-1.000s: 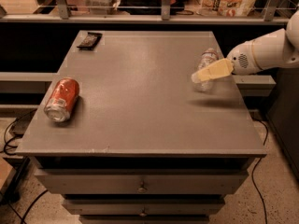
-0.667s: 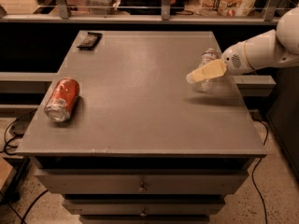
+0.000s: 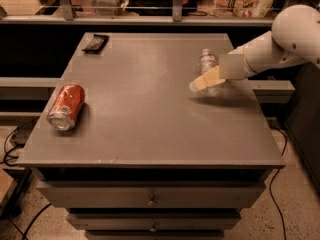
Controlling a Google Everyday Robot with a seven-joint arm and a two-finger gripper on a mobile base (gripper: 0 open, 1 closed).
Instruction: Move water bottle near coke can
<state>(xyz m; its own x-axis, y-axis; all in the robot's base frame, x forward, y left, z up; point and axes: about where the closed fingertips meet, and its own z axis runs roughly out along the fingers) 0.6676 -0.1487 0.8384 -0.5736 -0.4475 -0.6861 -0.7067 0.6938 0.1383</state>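
The water bottle, clear with a white cap and label band, is at the right side of the grey table. My gripper reaches in from the right on a white arm, and its cream fingers cross the bottle's lower part, closing on it just above the table. The coke can, red with a silver rim, lies on its side near the table's left edge, far from the bottle.
A small flat black object lies at the table's back left corner. Drawers sit under the tabletop. A counter with packages runs behind the table. Cables lie on the floor at the left and right.
My gripper has moved left over the table, and the water bottle has shifted left with it. The coke can has not moved.
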